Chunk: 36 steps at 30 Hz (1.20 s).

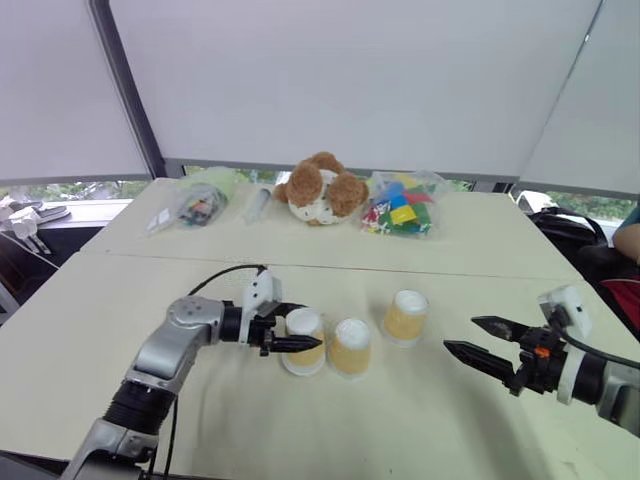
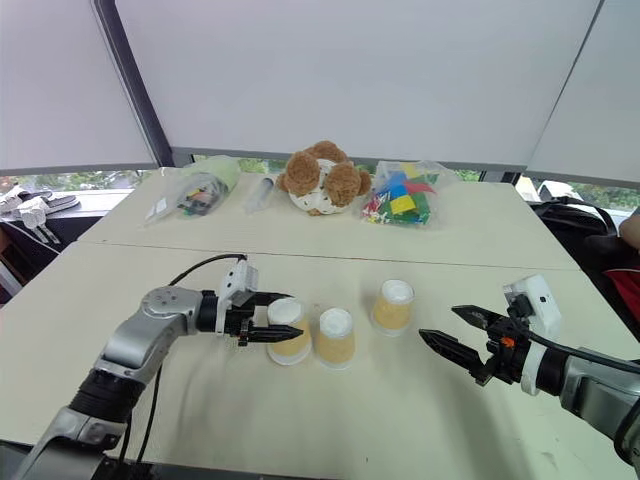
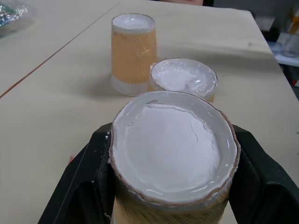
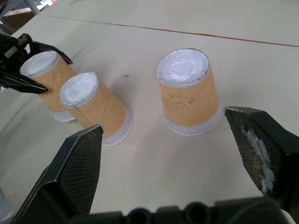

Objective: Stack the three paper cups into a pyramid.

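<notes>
Three paper cups stand upside down in a row on the pale table (image 1: 300, 430), white bases up. My left gripper (image 1: 305, 336) reaches in from the left and is shut on the left cup (image 1: 303, 352); in the left wrist view its black fingers (image 3: 77, 179) flank that cup (image 3: 173, 149). The middle cup (image 1: 351, 347) stands right beside it, touching or nearly so. Farther right and a little back is the third cup (image 1: 405, 317), standing apart. My right gripper (image 1: 461, 334) hovers open to the right of that cup, pointing at it, with nothing between its fingers (image 4: 79, 158).
Along the table's far side lie a brown teddy bear (image 1: 321, 188), a clear bag of coloured blocks (image 1: 400, 208), another plastic bag (image 1: 197, 203) and a small clear packet (image 1: 258, 203). A dark bag (image 1: 570, 228) and a person's arm (image 1: 630, 238) are at the right edge.
</notes>
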Motion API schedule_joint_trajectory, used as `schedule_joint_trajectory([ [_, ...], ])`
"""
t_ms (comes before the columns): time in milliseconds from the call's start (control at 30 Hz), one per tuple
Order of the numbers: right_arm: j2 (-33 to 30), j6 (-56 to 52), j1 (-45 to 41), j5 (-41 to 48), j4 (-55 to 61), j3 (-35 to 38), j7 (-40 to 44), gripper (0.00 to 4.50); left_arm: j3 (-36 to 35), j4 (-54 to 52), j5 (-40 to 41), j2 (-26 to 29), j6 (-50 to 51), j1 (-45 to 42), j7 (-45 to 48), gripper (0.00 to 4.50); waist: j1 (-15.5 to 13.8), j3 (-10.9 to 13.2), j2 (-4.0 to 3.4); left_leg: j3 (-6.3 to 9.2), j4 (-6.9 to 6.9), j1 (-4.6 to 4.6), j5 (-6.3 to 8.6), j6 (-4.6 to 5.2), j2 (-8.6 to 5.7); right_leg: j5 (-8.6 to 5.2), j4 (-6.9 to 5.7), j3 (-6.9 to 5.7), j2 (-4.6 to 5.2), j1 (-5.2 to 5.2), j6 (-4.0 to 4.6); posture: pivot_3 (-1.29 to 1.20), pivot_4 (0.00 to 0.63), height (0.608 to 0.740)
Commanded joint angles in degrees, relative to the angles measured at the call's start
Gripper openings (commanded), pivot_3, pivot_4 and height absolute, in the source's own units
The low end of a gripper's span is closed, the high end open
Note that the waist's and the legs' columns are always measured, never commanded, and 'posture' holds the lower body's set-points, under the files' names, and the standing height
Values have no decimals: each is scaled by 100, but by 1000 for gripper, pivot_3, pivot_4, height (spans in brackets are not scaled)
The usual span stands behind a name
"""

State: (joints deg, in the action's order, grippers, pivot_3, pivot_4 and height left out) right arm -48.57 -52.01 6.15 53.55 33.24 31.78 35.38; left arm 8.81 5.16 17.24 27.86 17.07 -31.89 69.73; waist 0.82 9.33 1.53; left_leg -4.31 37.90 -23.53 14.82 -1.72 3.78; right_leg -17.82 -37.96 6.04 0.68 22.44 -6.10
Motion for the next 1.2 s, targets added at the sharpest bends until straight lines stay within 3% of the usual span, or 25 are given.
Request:
schedule_joint_trajectory([
  [33, -35, 102, -16, 11, 112, 119, -18, 4500, 17, 25, -71, -85, -288, -111, -101, 2413, -2, 0, 0, 0, 0, 0, 0, 0, 0, 0, 0, 0, 0, 0, 0, 0, 150, 740],
  [267, -20, 111, -9, 6, 120, 123, -45, 4500, 59, -73, -59, -99, -264, -29, -182, 2413, -5, 0, 0, -1, 0, 0, 0, 0, 0, 0, 1, 1, 1, -1, 0, 0, 150, 740],
  [400, -18, 125, -113, -10, 56, 36, -39, 4500, 94, -132, -56, -109, -262, 28, -230, 4318, -2, 0, 0, -1, 0, 0, 0, 0, 0, 0, 1, 1, 1, 0, 0, 0, 150, 740],
  [433, -12, 131, -142, -27, 35, 4, -39, 4500, 106, -142, -61, -106, -279, 56, -231, 4443, -2, 0, 0, -1, 0, 0, 0, 0, 0, 0, 1, 1, 1, 0, 0, 0, 150, 740],
  [667, 51, 225, -309, -130, -60, -121, -55, 4500, 36, -255, -33, -27, -276, 147, -310, 4443, -6, 0, 0, -1, 0, 0, 0, 0, 1, 0, 1, 1, 1, 0, 0, 0, 150, 740],
  [767, 133, 352, -463, -191, -163, -195, -106, 4500, -360, -494, 339, 174, 201, -23, -389, 4443, 2, 1, 1, -2, 0, -1, 0, 0, 1, 0, 1, 1, 1, 1, 1, 0, 150, 740],
  [1000, 493, 980, -1059, -911, -604, -979, -231, 4500, -856, -1409, 932, 1263, 1337, -139, -201, 4443, 39, 2, 0, -5, -8, 0, 0, 0, 3, -1, 0, 3, 0, 7, 0, 0, 150, 740],
  [1200, 800, 1604, -1549, -1735, -1273, -1788, -167, 4500, -1458, -2382, 1617, 2098, 2276, 280, -258, 4443, 27, 4, -2, -7, -8, -1, 0, 0, 3, -1, 0, 3, 1, 12, 1, 0, 150, 740],
])
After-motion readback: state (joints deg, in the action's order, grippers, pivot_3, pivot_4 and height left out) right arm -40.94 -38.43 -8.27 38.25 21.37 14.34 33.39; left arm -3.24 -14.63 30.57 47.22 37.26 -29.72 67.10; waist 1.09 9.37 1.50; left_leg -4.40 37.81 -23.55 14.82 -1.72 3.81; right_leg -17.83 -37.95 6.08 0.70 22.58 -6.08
